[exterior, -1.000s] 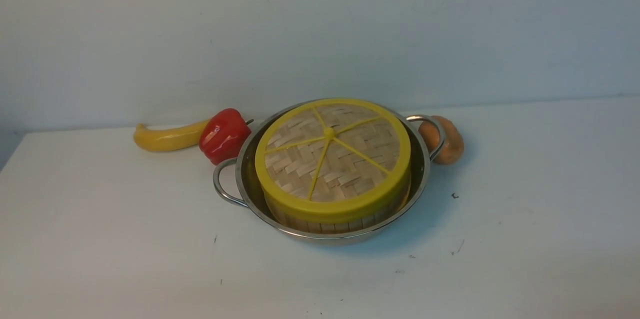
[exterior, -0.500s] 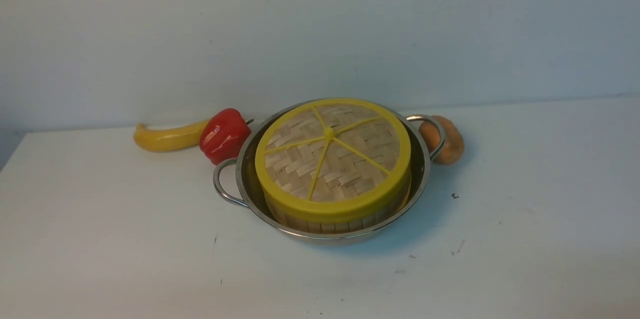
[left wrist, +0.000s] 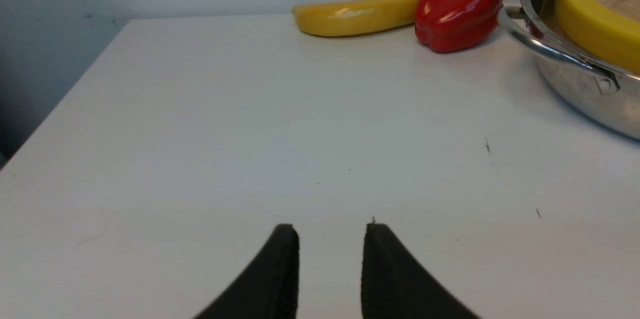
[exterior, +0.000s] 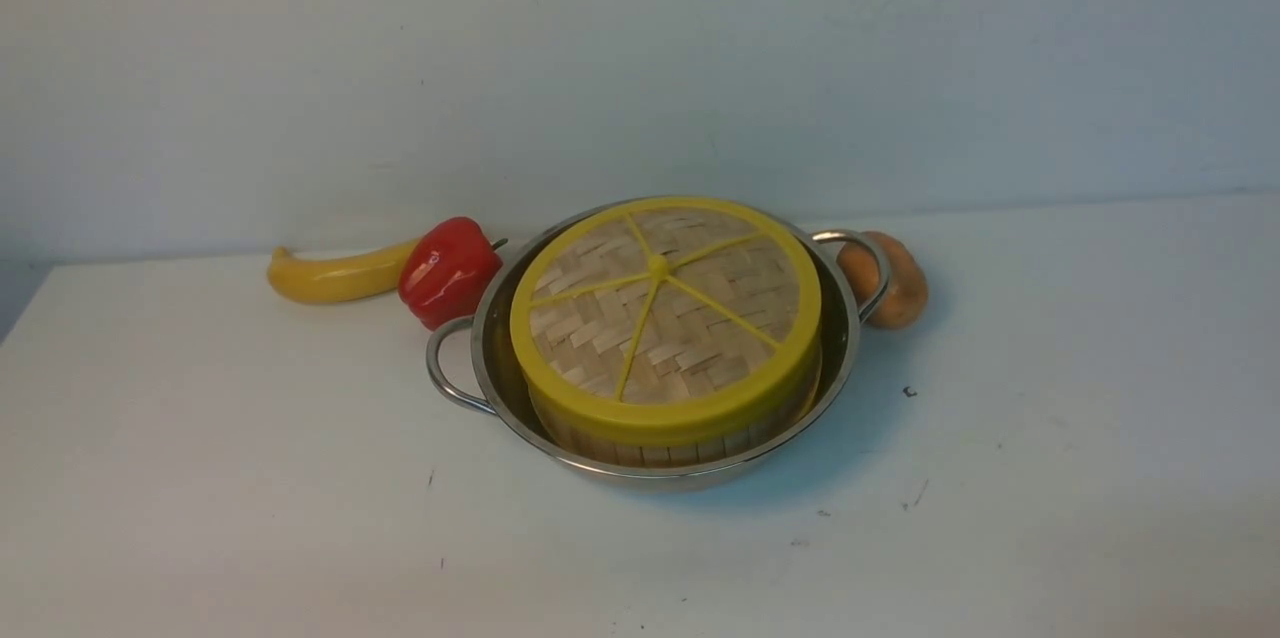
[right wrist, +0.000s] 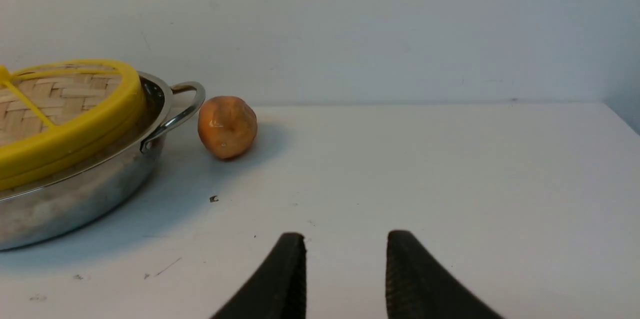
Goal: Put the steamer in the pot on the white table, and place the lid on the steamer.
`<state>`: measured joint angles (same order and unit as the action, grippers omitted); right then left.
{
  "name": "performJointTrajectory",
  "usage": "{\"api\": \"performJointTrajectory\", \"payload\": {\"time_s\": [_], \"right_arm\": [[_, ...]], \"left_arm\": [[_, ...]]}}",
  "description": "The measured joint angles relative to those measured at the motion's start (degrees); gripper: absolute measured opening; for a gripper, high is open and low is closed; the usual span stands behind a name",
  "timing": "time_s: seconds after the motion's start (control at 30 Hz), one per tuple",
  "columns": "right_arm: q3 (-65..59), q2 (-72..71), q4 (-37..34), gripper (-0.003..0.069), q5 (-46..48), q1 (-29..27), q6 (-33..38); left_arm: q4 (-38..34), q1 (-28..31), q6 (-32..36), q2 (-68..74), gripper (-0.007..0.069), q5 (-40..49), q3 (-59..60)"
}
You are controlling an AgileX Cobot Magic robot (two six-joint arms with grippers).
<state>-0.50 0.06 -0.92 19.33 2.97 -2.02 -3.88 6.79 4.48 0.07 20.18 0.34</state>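
The steel pot (exterior: 845, 348) stands on the white table (exterior: 200, 478) in the front view. The bamboo steamer (exterior: 660, 446) sits inside it, only its slat wall showing. The woven lid (exterior: 665, 313) with yellow rim and spokes lies on top of the steamer, hiding its contents. No arm shows in the front view. My left gripper (left wrist: 331, 231) is open and empty over bare table, well short of the pot (left wrist: 585, 94) and the lid (left wrist: 590, 24). My right gripper (right wrist: 345, 239) is open and empty, with the pot (right wrist: 75, 194) and the lid (right wrist: 70, 109) off to one side.
A yellow banana (exterior: 335, 273) and a red bell pepper (exterior: 448, 270) lie behind the pot's left handle. A brown potato-like thing (exterior: 900, 280) sits behind its right handle. The wall rises just behind the table. The table's left edge shows in the left wrist view.
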Motion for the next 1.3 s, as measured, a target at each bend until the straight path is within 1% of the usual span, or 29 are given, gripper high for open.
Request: {"api": "performJointTrajectory", "payload": {"time_s": [0.53,1.3], "right_arm": [[0.0,0.0,0.6,0.0243,0.0,0.0,0.0],[0.0,0.0,0.6,0.0243,0.0,0.0,0.0]], "left_arm": [[0.0,0.0,0.0,0.0,0.0229,0.0,0.0],[0.0,0.0,0.0,0.0,0.0241,0.0,0.0]]}}
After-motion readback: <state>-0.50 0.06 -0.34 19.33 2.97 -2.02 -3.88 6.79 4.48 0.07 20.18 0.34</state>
